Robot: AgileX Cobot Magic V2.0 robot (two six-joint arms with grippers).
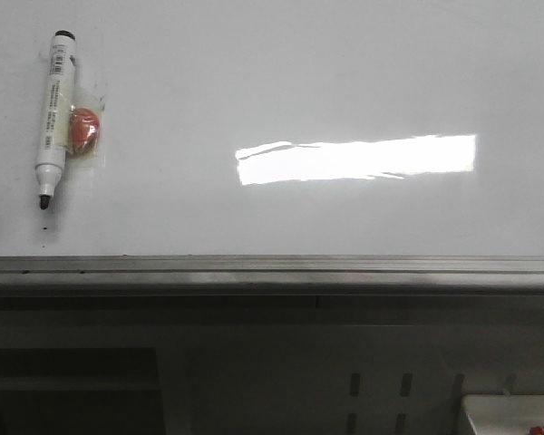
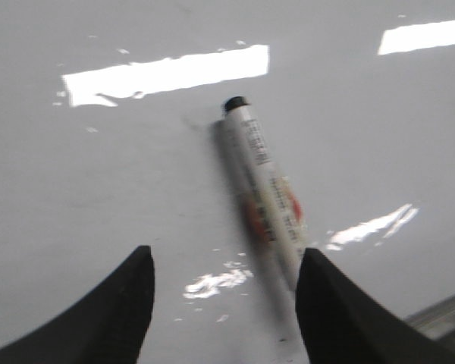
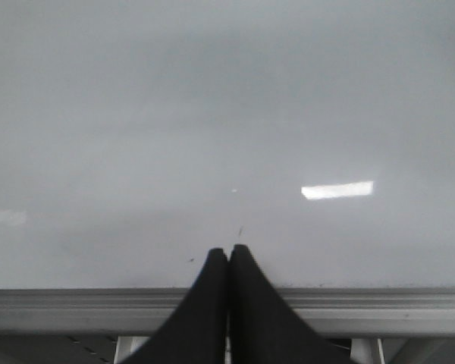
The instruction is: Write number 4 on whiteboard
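Observation:
The whiteboard (image 1: 281,82) fills the upper part of the front view, glossy white with a bright light reflection. No number 4 shows on it. A white marker (image 1: 53,118) with a black tip lies at the far left of the board, uncapped, next to a small orange-red round thing (image 1: 84,130). Neither gripper shows in the front view. In the left wrist view my left gripper (image 2: 224,262) is open and empty; the marker (image 2: 265,189) lies just ahead, its lower end by the right finger (image 2: 326,303). My right gripper (image 3: 229,250) is shut and empty over the board's lower edge.
A grey metal rail (image 1: 272,270) runs along the board's lower edge and shows in the right wrist view (image 3: 76,307). Below it is a grey frame (image 1: 254,362). A white box with a red part (image 1: 512,417) sits at the bottom right.

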